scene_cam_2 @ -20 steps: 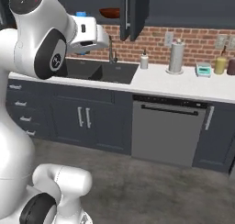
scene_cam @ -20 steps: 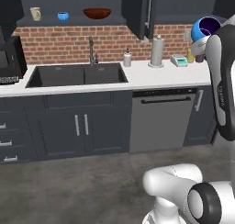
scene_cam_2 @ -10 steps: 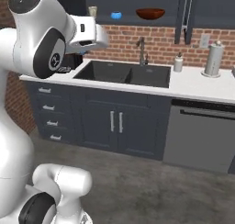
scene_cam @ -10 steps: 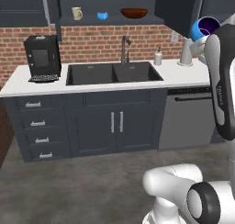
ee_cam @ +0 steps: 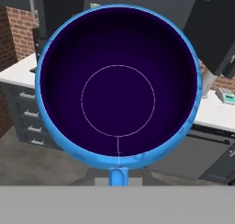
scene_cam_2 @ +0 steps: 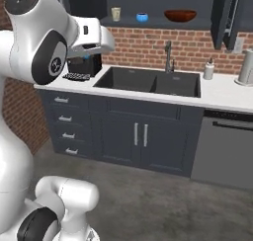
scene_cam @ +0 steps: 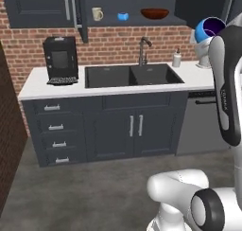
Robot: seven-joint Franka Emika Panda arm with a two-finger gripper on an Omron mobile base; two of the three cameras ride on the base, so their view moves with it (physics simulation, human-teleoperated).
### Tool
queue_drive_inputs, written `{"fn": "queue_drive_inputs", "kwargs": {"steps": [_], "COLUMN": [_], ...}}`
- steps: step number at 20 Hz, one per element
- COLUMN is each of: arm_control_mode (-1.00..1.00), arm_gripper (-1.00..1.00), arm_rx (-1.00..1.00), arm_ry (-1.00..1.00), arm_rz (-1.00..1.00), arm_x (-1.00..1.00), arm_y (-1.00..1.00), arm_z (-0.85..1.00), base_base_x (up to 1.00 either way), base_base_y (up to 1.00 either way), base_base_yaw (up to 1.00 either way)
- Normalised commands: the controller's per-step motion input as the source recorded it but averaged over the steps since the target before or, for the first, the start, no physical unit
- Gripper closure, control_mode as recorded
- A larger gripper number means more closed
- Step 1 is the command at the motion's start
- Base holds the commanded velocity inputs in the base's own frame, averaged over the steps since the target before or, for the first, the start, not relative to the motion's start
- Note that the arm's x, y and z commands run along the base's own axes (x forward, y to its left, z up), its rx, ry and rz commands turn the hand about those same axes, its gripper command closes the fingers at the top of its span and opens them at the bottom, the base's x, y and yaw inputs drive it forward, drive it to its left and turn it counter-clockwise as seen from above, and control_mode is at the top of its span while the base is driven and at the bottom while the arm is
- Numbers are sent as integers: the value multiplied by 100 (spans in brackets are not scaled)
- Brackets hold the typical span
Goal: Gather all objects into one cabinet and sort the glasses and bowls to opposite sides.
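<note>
Left base view: open cabinet [scene_cam: 42,7] above the white counter [scene_cam: 33,83]; on its shelf sit a brown bowl [scene_cam: 154,13], a beige mug [scene_cam: 97,13] and a small blue cup [scene_cam: 123,16]. Another blue cup [ee_cam: 118,85] is clenched in the fingers, raised above the counter's right end.

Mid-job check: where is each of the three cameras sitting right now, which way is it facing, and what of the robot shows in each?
Left base view: behind the arm's left, facing the sink and open cabinet; arm at right carrying the blue cup.
Right base view: behind its right, facing the same sink and the shelf's bowl; arm at left.
Hand view: on the hand, looking into the held blue cup.
Both base views share the mug, the bowl and the sink.
</note>
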Motion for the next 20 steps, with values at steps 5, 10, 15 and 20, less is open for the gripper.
{"fn": "queue_drive_inputs", "kwargs": {"steps": [5,10,15,20], "arm_control_mode": [100,100,100,100], "arm_gripper": [100,100,100,100], "arm_rx": [0,0,0,0], "arm_ry": [0,0,0,0], "arm_rz": [0,0,0,0], "arm_x": [0,0,0,0], "arm_y": [0,0,0,0], "arm_z": [0,0,0,0], "base_base_x": [100,100,100,100], "base_base_y": [32,25,28,37], "base_base_yaw": [0,0,0,0]}}
